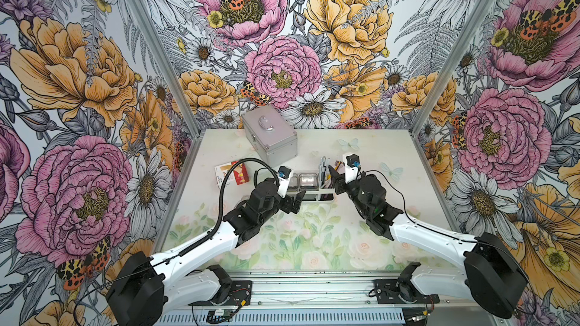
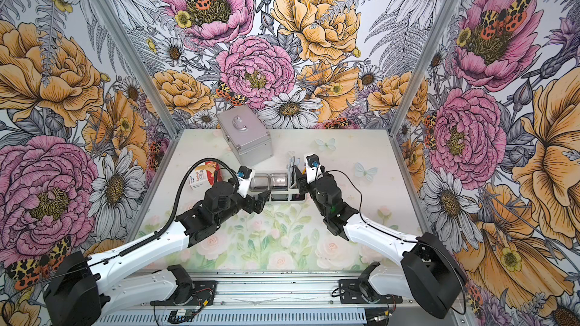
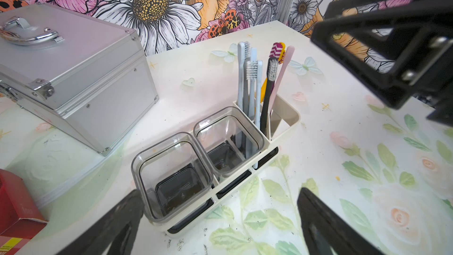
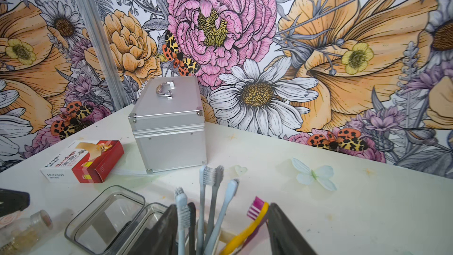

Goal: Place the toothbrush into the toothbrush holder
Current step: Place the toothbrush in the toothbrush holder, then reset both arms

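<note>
Jaws of the left gripper (image 3: 220,196) stand wide apart and empty, just beside the white oblong three-section plastic toothbrush holder (image 3: 286,118). Its slotted end compartment holds the yellow-handled, magenta-bristled toothbrush (image 4: 247,231), leaning between the parted jaws of the right gripper (image 4: 221,207). Probably light, stiff, slick: pinch mid-handle.

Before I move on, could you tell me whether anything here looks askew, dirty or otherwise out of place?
The yellow-handled toothbrush with magenta bristles leans diagonally beside the straighter brushes in the white oblong toothbrush holder. The clear square cups show brownish residue inside, and dark specks dot the floral table beside it.
</note>
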{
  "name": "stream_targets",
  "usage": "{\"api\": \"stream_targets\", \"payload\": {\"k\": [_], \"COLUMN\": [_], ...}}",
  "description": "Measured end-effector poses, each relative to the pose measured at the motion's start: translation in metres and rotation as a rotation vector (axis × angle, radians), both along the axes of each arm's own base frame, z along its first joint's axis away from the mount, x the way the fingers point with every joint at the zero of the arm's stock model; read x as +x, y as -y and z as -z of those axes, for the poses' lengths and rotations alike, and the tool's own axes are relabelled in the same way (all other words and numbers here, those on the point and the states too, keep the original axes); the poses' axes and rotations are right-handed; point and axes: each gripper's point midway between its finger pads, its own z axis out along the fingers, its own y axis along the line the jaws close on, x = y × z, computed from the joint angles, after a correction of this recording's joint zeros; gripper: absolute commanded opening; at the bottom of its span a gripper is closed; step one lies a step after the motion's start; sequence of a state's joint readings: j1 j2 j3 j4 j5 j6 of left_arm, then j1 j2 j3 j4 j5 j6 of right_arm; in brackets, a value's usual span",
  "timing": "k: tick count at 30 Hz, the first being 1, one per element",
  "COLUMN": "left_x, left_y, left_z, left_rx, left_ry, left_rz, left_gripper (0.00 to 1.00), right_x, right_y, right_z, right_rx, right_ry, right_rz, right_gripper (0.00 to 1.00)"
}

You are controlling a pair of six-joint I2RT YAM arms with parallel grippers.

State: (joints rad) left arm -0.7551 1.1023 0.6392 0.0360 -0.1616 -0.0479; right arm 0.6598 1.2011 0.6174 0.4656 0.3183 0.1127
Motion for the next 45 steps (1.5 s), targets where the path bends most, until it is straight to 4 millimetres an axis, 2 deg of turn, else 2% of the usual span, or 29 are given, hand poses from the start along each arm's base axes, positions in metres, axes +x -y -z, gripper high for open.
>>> {"api": "stream_targets", "payload": {"k": [4, 7, 10, 12, 15, 18, 22, 25, 28, 32, 35, 40, 42, 45], "left_x": [0.005, 0.012, 0.025, 0.038, 0.059, 0.069, 0.069, 0.075, 0.087, 0.097, 0.099, 0.105, 0.105, 0.106], "left_y": [-0.008, -0.018, -0.036, -0.056, -0.101, -0.151, -0.217, -0.252, -0.264, -0.274, -0.279, -0.275, -0.273, -0.266], "left_z": [0.002, 0.002, -0.002, -0.007, -0.01, 0.0, 0.033, 0.062, 0.085, 0.105, 0.101, 0.085, 0.083, 0.081], "left_rx": [0.024, 0.057, 0.09, 0.102, 0.105, 0.136, 0.157, 0.172, 0.156, 0.103, 0.057, 0.02, 0.017, 0.018], "left_ry": [0.025, 0.055, 0.092, 0.123, 0.152, 0.171, 0.166, 0.12, 0.088, 0.072, 0.102, 0.167, 0.174, 0.184], "left_rz": [-0.042, -0.089, -0.173, -0.252, -0.405, -0.554, -0.724, -0.811, -0.83, -0.834, -0.847, -0.835, -0.831, -0.818], "left_gripper": [0.99, 0.99, 0.99, 0.98, 0.98, 0.98, 0.99, 0.99, 0.98, 0.98, 0.99, 0.99, 0.99, 0.99], "right_x": [-0.005, -0.011, -0.025, -0.034, -0.049, -0.06, -0.069, -0.068, -0.062, -0.052, -0.044, -0.026, -0.013, 0.015], "right_y": [0.028, 0.052, 0.075, 0.088, 0.109, 0.128, 0.155, 0.177, 0.202, 0.227, 0.246, 0.297, 0.3, 0.293], "right_z": [-0.018, -0.032, -0.033, -0.03, -0.016, 0.002, 0.026, 0.037, 0.051, 0.08, 0.089, 0.088, 0.1, 0.128], "right_rx": [-0.028, -0.025, -0.018, -0.009, -0.002, -0.019, -0.056, -0.108, -0.159, -0.231, -0.192, -0.048, -0.036, -0.061], "right_ry": [-0.042, -0.077, -0.114, -0.131, -0.168, -0.209, -0.239, -0.24, -0.231, -0.248, -0.233, -0.204, -0.227, -0.306], "right_rz": [0.112, 0.178, 0.224, 0.26, 0.328, 0.396, 0.528, 0.667, 0.822, 0.913, 0.919, 0.998, 0.979, 0.921], "right_gripper": [0.68, 0.83, 0.85, 0.86, 0.87, 0.9, 0.9, 0.91, 0.92, 0.9, 0.89, 0.85, 0.79, 0.76]}}
